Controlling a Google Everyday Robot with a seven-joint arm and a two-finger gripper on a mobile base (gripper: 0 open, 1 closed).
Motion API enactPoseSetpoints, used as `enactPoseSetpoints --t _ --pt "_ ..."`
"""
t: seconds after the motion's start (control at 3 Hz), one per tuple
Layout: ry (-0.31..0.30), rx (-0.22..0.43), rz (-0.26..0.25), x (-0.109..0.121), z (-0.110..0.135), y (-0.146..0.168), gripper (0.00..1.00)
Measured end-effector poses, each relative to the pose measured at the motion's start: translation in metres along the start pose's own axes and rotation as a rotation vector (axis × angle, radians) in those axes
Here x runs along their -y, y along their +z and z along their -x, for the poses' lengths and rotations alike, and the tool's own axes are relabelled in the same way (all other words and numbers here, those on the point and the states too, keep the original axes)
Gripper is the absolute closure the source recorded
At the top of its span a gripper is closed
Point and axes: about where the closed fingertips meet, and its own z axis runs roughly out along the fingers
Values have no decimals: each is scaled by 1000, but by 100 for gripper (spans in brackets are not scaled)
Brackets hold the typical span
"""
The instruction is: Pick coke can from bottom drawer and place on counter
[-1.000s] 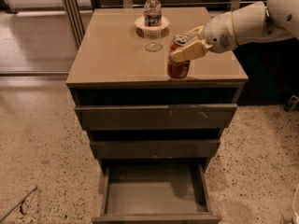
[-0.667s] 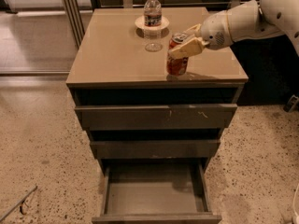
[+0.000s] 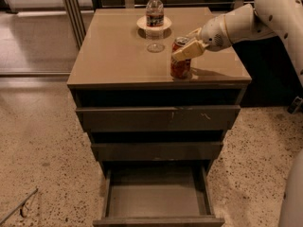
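Can: I see the coke can (image 3: pixel 180 68) standing upright on the counter (image 3: pixel 113 56), near the front edge and toward its right side.
Gripper: the gripper (image 3: pixel 182 46) sits at the can's upper half, coming in from the right.
Jaws: closed on the can; one tan finger (image 3: pixel 187 51) crosses the front of it just below the rim, the other is behind the top (mostly hidden from me).
Arm: the white arm (image 3: pixel 241 22) reaches in from the upper right, above the counter's right edge.
Bottom drawer: the bottom drawer (image 3: pixel 156 200) is pulled well out, and I see only its bare grey floor inside.
Upper drawers: the top drawer (image 3: pixel 156 118) and middle drawer (image 3: pixel 156 150) sit much further in.
Bottle: a clear water bottle (image 3: pixel 154 11) stands upright on a small white plate (image 3: pixel 141 22) at the back of the counter, well apart from the can.
Floor: speckled floor (image 3: pixel 42 141) surrounds the cabinet.
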Motion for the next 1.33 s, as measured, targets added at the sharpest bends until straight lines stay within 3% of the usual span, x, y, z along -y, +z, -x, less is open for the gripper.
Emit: enactPoseSetpoints --t 1.33 --pt "0 0 0 0 0 0 4"
